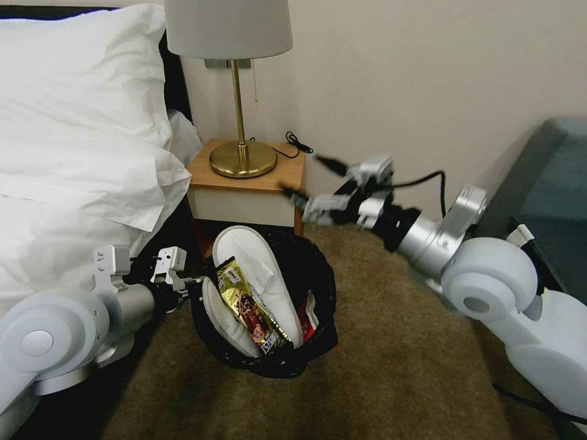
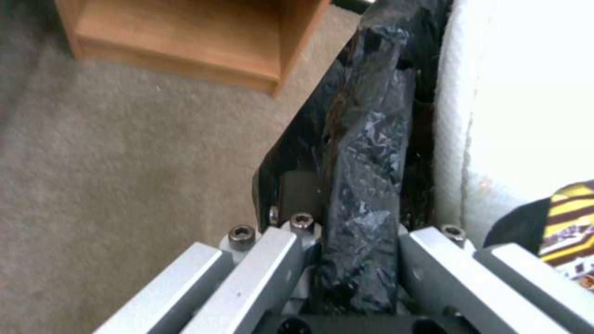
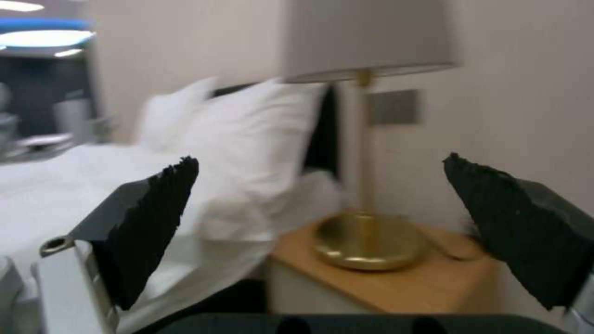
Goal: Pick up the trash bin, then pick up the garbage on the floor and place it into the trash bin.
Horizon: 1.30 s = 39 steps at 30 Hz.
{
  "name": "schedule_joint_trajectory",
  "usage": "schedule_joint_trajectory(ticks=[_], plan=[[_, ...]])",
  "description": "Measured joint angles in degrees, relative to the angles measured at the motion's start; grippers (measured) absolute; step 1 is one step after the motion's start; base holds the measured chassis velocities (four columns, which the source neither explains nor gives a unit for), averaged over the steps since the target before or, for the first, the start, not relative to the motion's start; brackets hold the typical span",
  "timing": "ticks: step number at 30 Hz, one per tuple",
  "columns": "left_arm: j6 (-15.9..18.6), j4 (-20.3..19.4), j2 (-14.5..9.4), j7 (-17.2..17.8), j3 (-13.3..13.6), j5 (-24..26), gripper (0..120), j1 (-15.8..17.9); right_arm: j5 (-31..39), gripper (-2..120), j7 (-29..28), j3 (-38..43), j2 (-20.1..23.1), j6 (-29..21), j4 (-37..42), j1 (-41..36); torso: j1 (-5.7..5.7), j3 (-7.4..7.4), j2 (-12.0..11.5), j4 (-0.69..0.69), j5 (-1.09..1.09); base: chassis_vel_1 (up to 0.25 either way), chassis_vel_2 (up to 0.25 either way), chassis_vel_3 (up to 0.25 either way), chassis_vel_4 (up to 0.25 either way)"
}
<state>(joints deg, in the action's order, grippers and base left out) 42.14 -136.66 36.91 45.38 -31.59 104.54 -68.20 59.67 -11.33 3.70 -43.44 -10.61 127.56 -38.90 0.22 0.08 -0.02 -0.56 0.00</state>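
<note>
The trash bin (image 1: 318, 275), lined with a glossy black bag, is in front of the nightstand in the head view. In it lie white slippers (image 1: 260, 256) and a gold and red wrapper (image 1: 247, 305). My left gripper (image 1: 194, 282) is shut on the bin's near-left rim. The left wrist view shows its fingers (image 2: 272, 260) clamping the crinkled bag edge (image 2: 365, 185), with a slipper (image 2: 513, 116) and the wrapper (image 2: 569, 218) beside it. My right gripper (image 1: 304, 176) hangs open and holds nothing, in the air above the bin and near the nightstand. Its black pads (image 3: 148, 222) stand wide apart.
A wooden nightstand (image 1: 202, 168) with a brass lamp (image 1: 243, 157) and a black cable (image 1: 298, 143) stands against the wall. The bed with white pillows (image 1: 79, 122) is on the left. A dark blue-grey seat (image 1: 550, 183) is on the right. Brown carpet (image 1: 391, 354) lies open ahead.
</note>
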Motion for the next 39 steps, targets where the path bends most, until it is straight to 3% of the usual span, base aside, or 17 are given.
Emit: schedule_joint_trajectory(ticks=[5, 8, 14, 26, 29, 32, 33, 34, 36, 38, 39], plan=[[0.0, 0.13, 0.62, -0.46, 0.03, -2.19, 1, -0.22, -4.12, 100, -4.63, 0.82, -1.37, 2.44, -1.47, -3.6, 0.0, 0.0, 0.0, 0.01, -0.01, 0.0, 0.0, 0.0, 0.0], [0.01, 0.1, 1.13, -0.66, -0.91, -2.98, 1, -0.36, -14.64, 100, -5.84, 6.08, -4.76, 4.41, -4.54, -11.69, 0.0, 0.0, 0.0, -0.01, 0.02, 0.0, 0.0, 0.0, 0.0], [0.01, 0.05, 1.1, -0.74, -1.81, -2.81, 1, -0.4, -23.65, 100, -6.31, 10.92, -6.69, 6.34, -7.08, -19.39, 0.0, -0.01, 0.0, -0.01, 0.0, 0.0, 0.0, 0.0, 0.0], [0.01, 0.99, 2.02, -3.28, -1.64, -7.31, 1, -0.03, -37.38, 100, -10.0, 13.5, -8.94, 20.34, -14.53, -30.81, 0.0, 0.0, 0.0, 0.0, 0.0, 0.0, 0.0, 0.0, 0.0], [0.01, 1.2, 2.13, -4.84, -1.58, -9.17, 1, -0.18, -41.81, 100, -9.58, 16.6, -11.8, 21.75, -14.54, -34.99, 0.0, -0.01, 0.0, -0.01, -0.01, 0.0, 0.0, 0.0, 0.0], [0.01, 1.44, 2.54, -7.59, -1.26, -12.1, 1, -0.29, -51.08, 100, -7.99, 20.03, -21.93, 25.26, -16.61, -39.43, 0.0, 0.0, 0.0, -0.01, 0.02, 0.0, 0.0, 0.0, 0.0], [0.01, 1.44, 2.54, -7.59, -1.26, -12.1, 1, -0.29, -51.08, 100, -7.99, 20.03, -21.93, 25.26, -16.61, -39.43, 0.0, 0.0, 0.0, -0.01, 0.02, 0.0, 0.0, 0.0, 0.0], [0.01, 1.07, 2.69, -8.0, -1.26, -12.29, 1, -0.4, -53.77, 100, -7.28, 20.67, -25.46, 26.2, -16.79, -40.73, 0.0, 0.0, 0.0, -0.01, 0.03, 0.0, 0.0, 0.0, 0.0], [0.01, 0.97, 2.71, -8.07, -1.27, -12.3, 1, -0.43, -54.07, 100, -7.16, 20.74, -25.9, 26.29, -16.76, -40.92, 0.0, -0.01, 0.0, 0.0, 0.02, 0.0, 0.0, 0.0, 0.0], [0.0, 0.43, 2.92, -8.7, -1.54, -13.02, 1, -1.07, -57.2, 100, -6.28, 21.57, -30.88, 26.59, -14.48, -43.84, 0.0, -0.01, 0.0, 0.01, -0.01, 0.0, 0.0, 0.0, 0.0], [0.0, 0.43, 2.92, -8.7, -1.54, -13.02, 1, -1.07, -57.2, 100, -6.28, 21.57, -30.88, 26.59, -14.48, -43.84, 0.0, -0.01, 0.0, 0.01, -0.01, 0.0, 0.0, 0.0, 0.0]])
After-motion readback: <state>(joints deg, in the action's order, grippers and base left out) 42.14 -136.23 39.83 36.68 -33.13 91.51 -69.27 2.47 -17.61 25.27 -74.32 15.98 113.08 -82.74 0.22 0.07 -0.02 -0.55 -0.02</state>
